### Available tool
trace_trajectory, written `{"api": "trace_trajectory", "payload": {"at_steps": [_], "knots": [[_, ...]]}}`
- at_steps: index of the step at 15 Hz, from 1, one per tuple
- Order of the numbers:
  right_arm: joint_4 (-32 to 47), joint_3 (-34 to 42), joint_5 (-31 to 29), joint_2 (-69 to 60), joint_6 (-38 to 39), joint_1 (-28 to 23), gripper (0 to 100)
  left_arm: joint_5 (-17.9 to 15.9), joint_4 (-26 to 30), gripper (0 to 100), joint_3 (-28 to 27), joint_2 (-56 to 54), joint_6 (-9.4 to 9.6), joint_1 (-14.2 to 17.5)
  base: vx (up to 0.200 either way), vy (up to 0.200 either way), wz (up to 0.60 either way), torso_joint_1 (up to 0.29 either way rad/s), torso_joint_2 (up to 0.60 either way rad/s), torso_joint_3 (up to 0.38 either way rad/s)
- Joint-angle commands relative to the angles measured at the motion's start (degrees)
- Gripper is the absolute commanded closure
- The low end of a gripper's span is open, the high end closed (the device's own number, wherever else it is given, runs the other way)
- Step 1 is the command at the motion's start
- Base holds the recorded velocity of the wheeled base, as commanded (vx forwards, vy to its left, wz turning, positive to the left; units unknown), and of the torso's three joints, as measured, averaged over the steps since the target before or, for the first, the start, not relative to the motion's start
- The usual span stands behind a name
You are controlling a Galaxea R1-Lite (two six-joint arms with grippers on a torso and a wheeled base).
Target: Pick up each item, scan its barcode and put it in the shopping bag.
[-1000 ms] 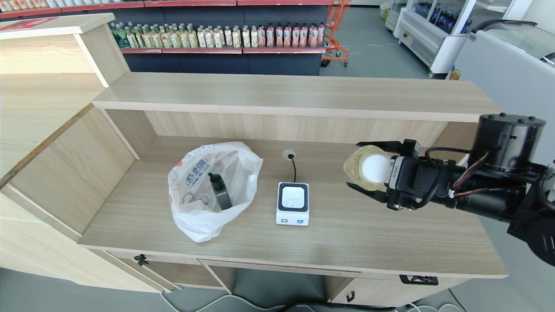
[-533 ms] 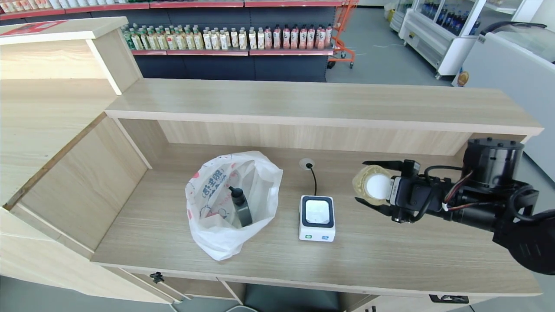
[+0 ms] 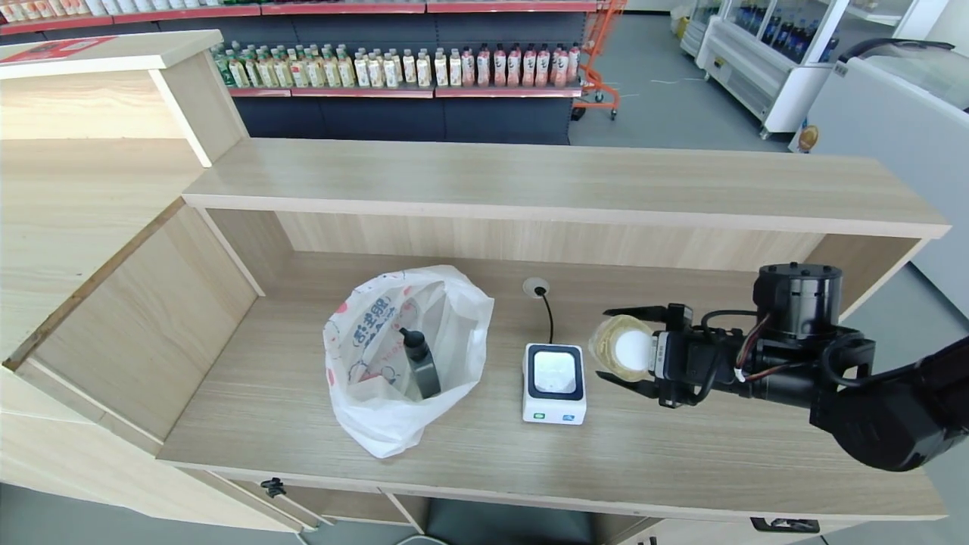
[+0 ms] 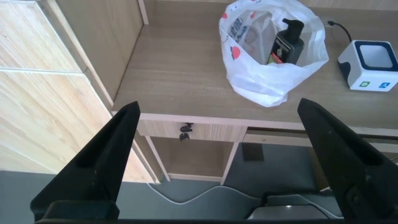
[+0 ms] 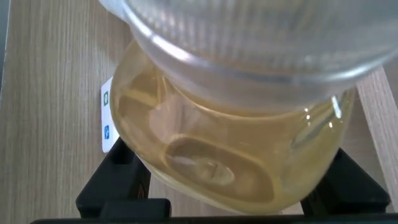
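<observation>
Yellow-liquid bottle [image 3: 615,350] held upright beside scanner [image 3: 554,382]; bag [image 3: 378,431] open, containing dark bottle [image 3: 421,365]

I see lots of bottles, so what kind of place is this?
Probably a small shop's checkout: shelves of drink bottles behind, a barcode scanner on the wooden counter, and a shopping bag beside it.

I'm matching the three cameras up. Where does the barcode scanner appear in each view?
Head view: barcode scanner on the counter, between the shopping bag and the held bottle.
Left wrist view: on the counter, beside the shopping bag.
Right wrist view: a white sliver beside the bottle.
Shared landmark: its green mark.
</observation>
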Motion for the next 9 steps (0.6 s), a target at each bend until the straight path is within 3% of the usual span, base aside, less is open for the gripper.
{"api": "trace_trajectory", "payload": {"at_steps": [1,9], "knots": [[0.02,0.06,-0.03,1.97,-0.06,0.56,100,0.0,-0.02,0,0.0,-0.02,0.02,0.03,0.0,0.0,0.0,0.0,0.0,0.0],[-0.24,-1.87,-0.03,5.92,-1.91,0.64,100,0.0,-0.02,0,0.0,-0.02,-0.07,0.03,0.0,0.0,0.0,0.0,0.0,0.0]]}}
